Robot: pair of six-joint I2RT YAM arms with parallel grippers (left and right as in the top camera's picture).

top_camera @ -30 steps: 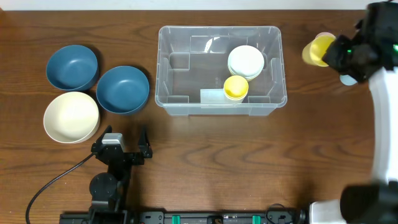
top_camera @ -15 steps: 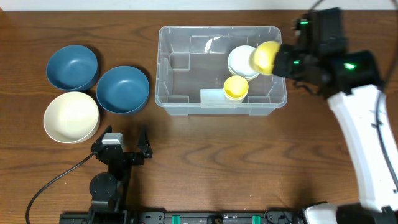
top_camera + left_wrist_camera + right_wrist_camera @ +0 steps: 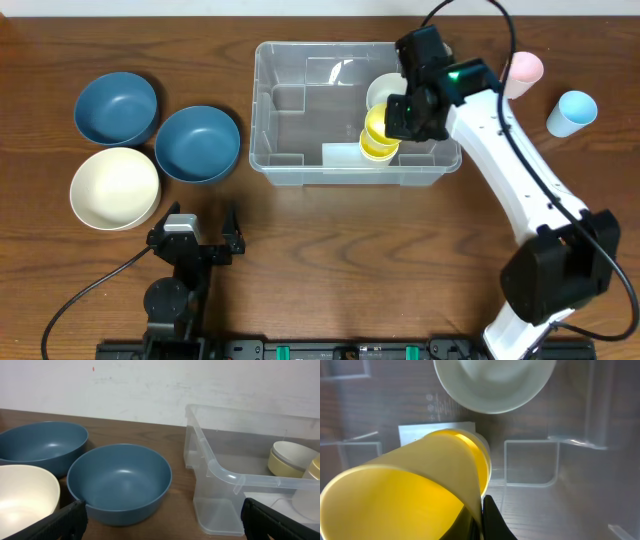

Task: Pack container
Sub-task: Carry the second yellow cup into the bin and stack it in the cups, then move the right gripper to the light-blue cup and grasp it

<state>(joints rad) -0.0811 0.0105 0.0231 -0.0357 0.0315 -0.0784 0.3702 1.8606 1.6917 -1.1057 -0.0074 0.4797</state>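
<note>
The clear container point(image 3: 300, 110) stands at the table's middle. My right gripper point(image 3: 392, 124) hangs over its right half, shut on the wall of a yellow cup point(image 3: 375, 124). In the right wrist view the fingertips point(image 3: 490, 515) pinch that yellow cup point(image 3: 405, 490) at its rim, one inside and one outside. The cup tilts, its base at a second yellow cup point(image 3: 378, 150) standing in the container; whether they touch I cannot tell. A white bowl point(image 3: 383, 92) lies behind them. My left gripper point(image 3: 193, 238) rests open at the front left, holding nothing.
Two blue bowls point(image 3: 116, 106) point(image 3: 197, 142) and a cream bowl point(image 3: 114, 187) sit left of the container. A pink cup point(image 3: 526, 68) and a light blue cup point(image 3: 574, 110) stand at the far right. In the left wrist view the nearer blue bowl point(image 3: 119, 482) is just ahead.
My right arm has swung left from the table's far right edge, carrying the yellow cup over the container's rim and down above the second yellow cup. The left arm has not moved.
</note>
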